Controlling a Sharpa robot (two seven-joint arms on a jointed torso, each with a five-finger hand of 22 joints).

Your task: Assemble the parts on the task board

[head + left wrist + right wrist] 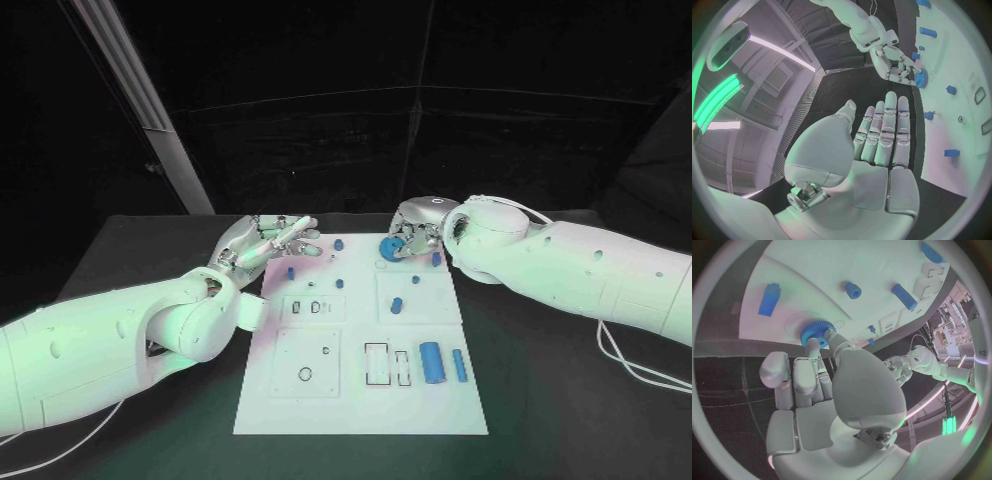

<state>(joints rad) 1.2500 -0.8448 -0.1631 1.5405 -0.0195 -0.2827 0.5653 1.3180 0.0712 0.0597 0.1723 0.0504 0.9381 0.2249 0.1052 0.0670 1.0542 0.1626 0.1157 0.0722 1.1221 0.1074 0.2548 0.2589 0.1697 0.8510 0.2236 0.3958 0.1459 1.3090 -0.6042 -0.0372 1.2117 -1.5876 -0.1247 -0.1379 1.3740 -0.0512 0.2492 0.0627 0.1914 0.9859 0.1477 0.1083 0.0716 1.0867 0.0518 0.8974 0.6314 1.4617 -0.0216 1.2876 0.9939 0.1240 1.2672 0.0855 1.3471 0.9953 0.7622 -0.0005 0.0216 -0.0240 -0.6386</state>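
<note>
Right hand (415, 232) pinches blue gear (389, 249) at far edge of task board (361, 410). Gear looks small, light, rigid plastic; toothed rim gives grip, hold by rim. Left hand (271, 240) spread, holding nothing, far-left corner.

Black table (577, 420) before me, dark curtain (361, 130) at twelve, pale slanted pole (144, 110) at eleven.
</note>
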